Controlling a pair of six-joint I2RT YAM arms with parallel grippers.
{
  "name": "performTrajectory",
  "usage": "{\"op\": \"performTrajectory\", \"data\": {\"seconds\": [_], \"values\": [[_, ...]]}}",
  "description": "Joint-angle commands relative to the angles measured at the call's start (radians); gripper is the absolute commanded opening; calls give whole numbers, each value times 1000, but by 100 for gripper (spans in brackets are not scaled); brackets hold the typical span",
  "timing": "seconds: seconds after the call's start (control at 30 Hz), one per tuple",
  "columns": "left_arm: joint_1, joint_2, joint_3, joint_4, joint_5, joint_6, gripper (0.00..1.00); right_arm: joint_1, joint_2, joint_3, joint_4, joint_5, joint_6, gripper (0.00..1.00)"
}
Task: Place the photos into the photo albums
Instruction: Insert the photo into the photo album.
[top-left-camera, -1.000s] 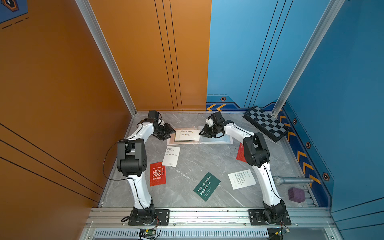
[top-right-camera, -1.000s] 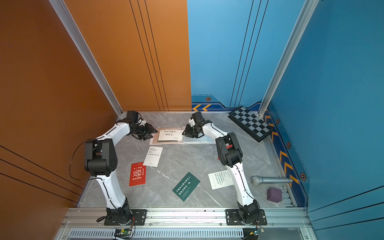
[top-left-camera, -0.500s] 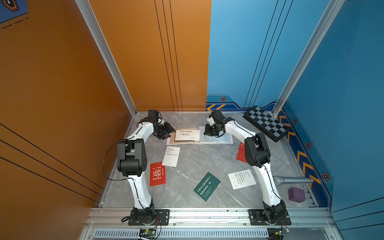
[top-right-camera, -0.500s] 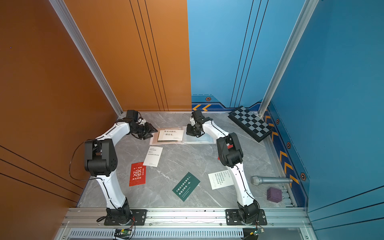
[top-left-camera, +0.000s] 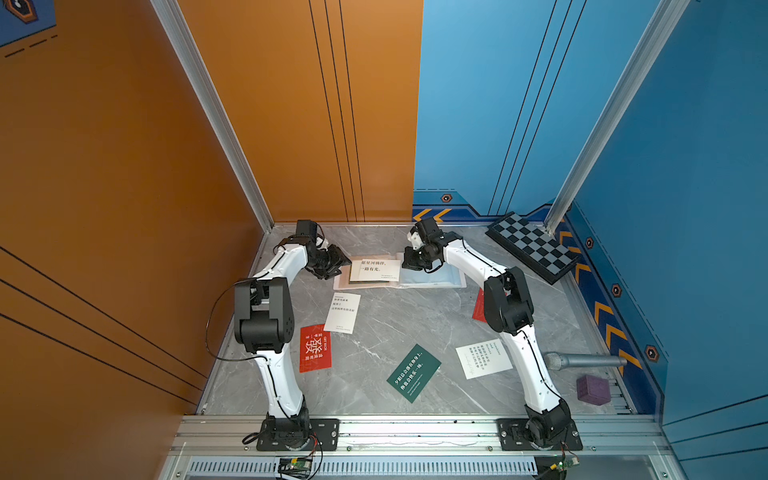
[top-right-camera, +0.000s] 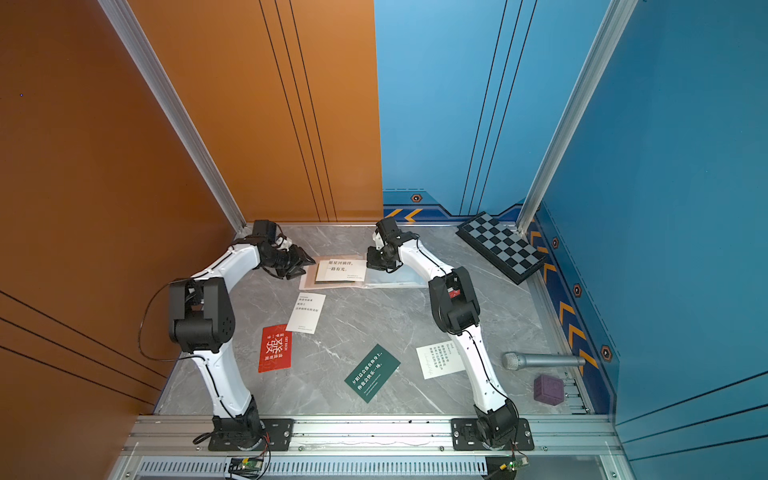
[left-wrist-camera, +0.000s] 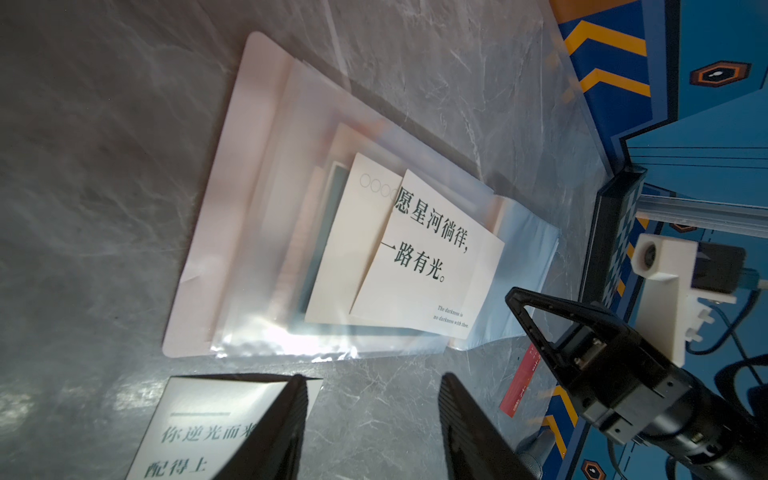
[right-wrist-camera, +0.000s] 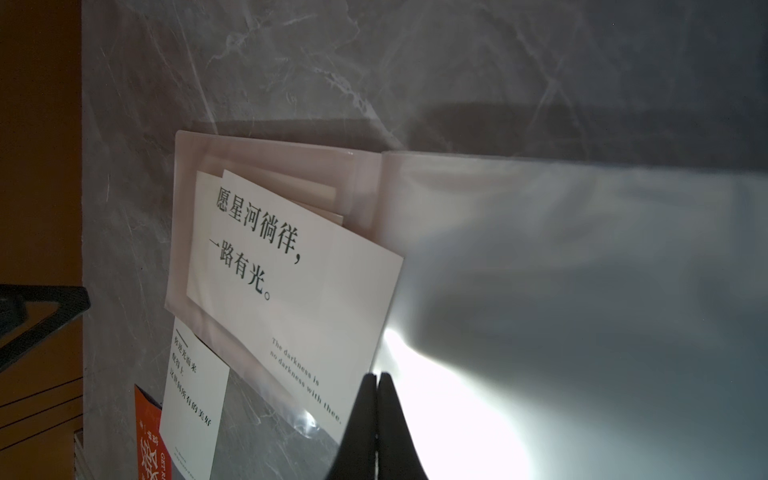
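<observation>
At the photo album (left-wrist-camera: 208, 270) page edge, right gripper (right-wrist-camera: 377, 376) pinched closed — left gripper (left-wrist-camera: 374, 378) half-open, empty.

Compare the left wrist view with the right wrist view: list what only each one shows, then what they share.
Only the left wrist view: the open left gripper with the gap between its fingers, the checkered board and the blue chevron wall.
Only the right wrist view: the right gripper, tips shut on a clear sleeve page, the orange wall, and a red card with a large white character.
Both: the photo album lying open, the large-print white card on it, and a second white card on the marble table.
</observation>
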Motion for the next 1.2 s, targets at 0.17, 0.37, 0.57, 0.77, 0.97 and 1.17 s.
{"op": "performTrajectory", "data": {"seconds": [0.17, 0.37, 0.57, 0.77, 0.97, 1.17], "values": [[-4, 3, 24, -28, -23, 23, 54, 14, 67, 67, -44, 5, -5, 7], [-7, 3, 26, -29, -22, 24, 53, 23, 96, 97, -47, 5, 4, 7], [-8, 3, 26, -29, -21, 23, 54, 31, 120, 122, -48, -17, 17, 7], [-7, 4, 26, -28, -19, 23, 54, 49, 143, 159, -48, -31, 31, 8], [-7, 3, 27, -28, -19, 23, 53, 57, 169, 185, -48, -38, 40, 8], [-7, 4, 27, -28, -19, 23, 53, 60, 174, 198, -48, -49, 46, 8]]}}
